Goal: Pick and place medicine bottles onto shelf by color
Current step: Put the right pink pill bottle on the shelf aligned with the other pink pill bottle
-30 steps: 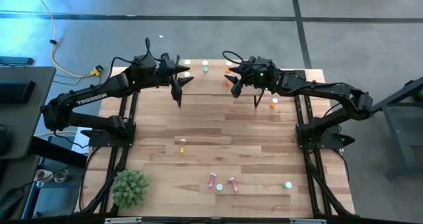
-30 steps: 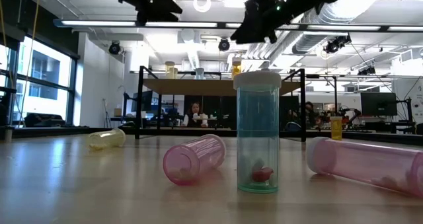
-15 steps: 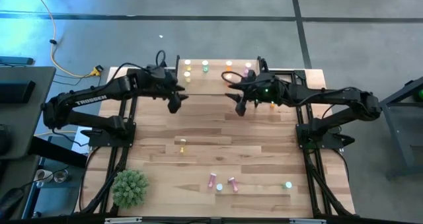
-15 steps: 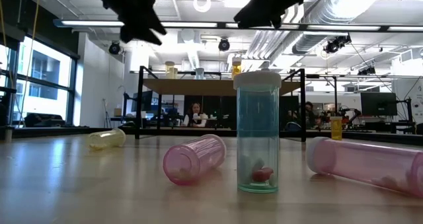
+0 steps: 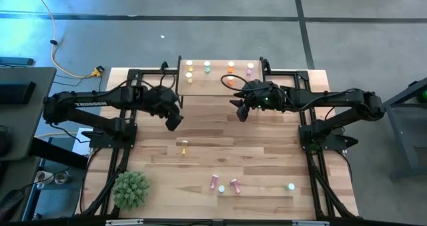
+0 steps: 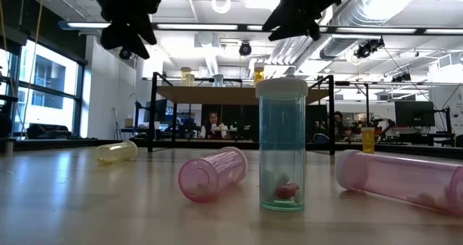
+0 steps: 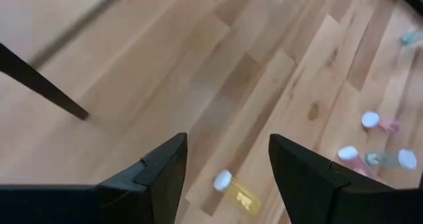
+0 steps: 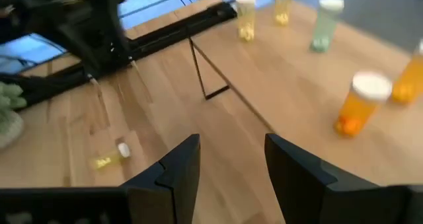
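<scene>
Over the last second both arms drew back from the shelf toward the middle of the tabletop. The left gripper hung above the boards with its fingers parted partway and nothing between them. The right gripper hung just in front of the shelf, fingers likewise apart and empty. Judgement: a placing round had finished and the arms were free for the next pick. The left wrist view looked down on the lying yellow bottle, so that was the likely next target.

Count off the shelf:
- Yellow: the one named above, on its side.
- Pink bottles: two, lying close together.
- Green: two standing, one green bottle beside the pink pair and another green bottle well apart.
- Orange: one orange bottle standing, seen only in the low view.

On the shelf, bottles stood grouped yellow, green, orange, pink. Their exact number could not be settled.
</scene>
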`<action>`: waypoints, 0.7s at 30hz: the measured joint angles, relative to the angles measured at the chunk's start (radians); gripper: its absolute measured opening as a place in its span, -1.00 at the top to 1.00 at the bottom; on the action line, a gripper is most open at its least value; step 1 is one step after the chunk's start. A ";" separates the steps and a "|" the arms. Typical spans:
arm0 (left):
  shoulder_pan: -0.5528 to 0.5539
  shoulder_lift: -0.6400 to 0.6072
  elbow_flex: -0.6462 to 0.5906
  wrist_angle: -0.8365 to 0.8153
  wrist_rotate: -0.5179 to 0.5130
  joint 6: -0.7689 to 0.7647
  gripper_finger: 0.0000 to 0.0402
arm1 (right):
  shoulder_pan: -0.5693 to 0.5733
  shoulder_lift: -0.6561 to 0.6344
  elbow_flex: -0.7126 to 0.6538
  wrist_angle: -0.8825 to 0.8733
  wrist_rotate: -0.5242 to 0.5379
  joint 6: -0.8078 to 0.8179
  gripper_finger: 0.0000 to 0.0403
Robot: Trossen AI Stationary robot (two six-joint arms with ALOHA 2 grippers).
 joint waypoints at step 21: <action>-0.229 0.000 0.000 -0.048 -0.116 -0.095 -0.02 | 0.158 0.001 0.000 -0.499 -0.054 0.608 0.20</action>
